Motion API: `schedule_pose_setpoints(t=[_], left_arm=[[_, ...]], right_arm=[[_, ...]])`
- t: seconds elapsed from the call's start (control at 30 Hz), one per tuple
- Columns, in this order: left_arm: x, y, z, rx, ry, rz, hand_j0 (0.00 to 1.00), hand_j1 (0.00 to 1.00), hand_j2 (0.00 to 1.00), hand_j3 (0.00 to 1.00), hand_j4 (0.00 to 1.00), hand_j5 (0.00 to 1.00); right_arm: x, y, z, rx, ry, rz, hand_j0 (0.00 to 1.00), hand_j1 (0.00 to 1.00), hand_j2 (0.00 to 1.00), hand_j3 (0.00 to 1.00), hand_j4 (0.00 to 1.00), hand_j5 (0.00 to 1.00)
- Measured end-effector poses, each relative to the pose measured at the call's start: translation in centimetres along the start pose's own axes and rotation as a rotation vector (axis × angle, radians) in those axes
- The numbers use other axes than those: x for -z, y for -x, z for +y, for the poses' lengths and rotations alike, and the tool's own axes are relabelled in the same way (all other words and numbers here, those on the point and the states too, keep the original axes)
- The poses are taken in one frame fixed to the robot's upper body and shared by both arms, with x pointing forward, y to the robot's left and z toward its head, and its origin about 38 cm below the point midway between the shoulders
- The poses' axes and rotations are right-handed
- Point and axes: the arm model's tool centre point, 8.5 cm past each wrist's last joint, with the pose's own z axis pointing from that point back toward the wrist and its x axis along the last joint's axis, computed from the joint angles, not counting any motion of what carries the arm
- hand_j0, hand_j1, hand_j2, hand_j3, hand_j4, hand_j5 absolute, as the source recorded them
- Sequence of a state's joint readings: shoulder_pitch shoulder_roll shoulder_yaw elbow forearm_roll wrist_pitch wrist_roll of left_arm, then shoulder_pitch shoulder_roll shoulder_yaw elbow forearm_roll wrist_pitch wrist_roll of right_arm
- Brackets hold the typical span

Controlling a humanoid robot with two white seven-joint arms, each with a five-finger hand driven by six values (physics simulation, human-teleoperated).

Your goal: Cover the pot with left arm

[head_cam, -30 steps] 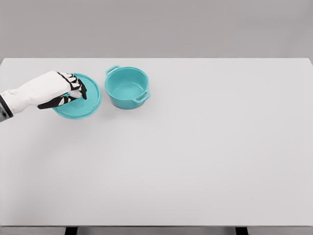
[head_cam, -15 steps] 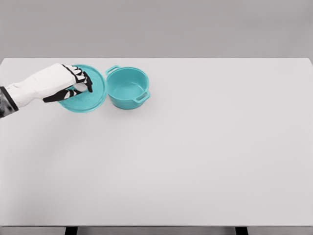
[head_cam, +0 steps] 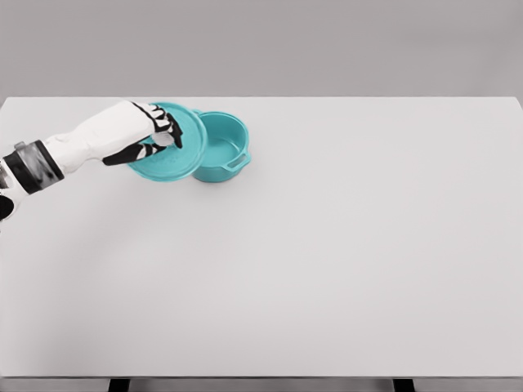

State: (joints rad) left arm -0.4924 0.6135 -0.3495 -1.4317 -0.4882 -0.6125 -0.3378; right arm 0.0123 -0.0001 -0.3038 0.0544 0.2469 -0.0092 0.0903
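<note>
Overhead, the left hand (head_cam: 147,131) pinches the teal lid (head_cam: 172,147), its edge overlapping the pot's (head_cam: 222,147) left rim.

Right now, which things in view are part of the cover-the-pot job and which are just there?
In the job:
- round teal plastic lid, held by the left hand, overlapping the pot's left rim
- teal plastic pot with two side handles, open
- left hand, white with black fingers, gripping the lid

Just there:
- white flat table
- nothing else; right arm out of view
</note>
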Motion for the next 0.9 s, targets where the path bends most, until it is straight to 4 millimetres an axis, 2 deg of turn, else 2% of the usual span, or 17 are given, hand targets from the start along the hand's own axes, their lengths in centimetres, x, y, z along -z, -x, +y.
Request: schedule_pose_setpoints(t=[0.27,0.33,0.47,0.6,0.83,0.9], left_arm=[[2.3,0.4,-0.4,-0.032,-0.021,0.006,0.47,0.47,0.47,0.47,0.47,0.47],[3.4,0.6,0.6,-0.024,-0.032,0.002,0.47,0.47,0.47,0.47,0.47,0.47],[4.4,0.9,-1.1,-0.060,0.003,0.008,0.47,0.47,0.47,0.47,0.47,0.47],[5.2,0.8,-1.7,-0.078,0.011,0.005,0.47,0.47,0.47,0.47,0.47,0.47],[6.6,0.7,-1.5,-0.086,0.004,-0.005,0.47,0.47,0.47,0.47,0.47,0.47],[7.2,0.9,-0.6,-0.078,-0.005,-0.003,0.47,0.47,0.47,0.47,0.47,0.47]], right_arm=[[0.0,0.0,0.0,0.000,0.000,0.000,1.00,1.00,1.00,1.00,1.00,1.00],[0.0,0.0,0.0,0.000,0.000,-0.001,1.00,1.00,1.00,1.00,1.00,1.00],[0.0,0.0,0.0,0.000,0.000,-0.001,1.00,1.00,1.00,1.00,1.00,1.00],[0.0,0.0,0.0,0.000,0.000,-0.001,1.00,1.00,1.00,1.00,1.00,1.00],[0.0,0.0,0.0,0.000,0.000,0.000,1.00,1.00,1.00,1.00,1.00,1.00],[0.0,0.0,0.0,0.000,0.000,0.000,1.00,1.00,1.00,1.00,1.00,1.00]])
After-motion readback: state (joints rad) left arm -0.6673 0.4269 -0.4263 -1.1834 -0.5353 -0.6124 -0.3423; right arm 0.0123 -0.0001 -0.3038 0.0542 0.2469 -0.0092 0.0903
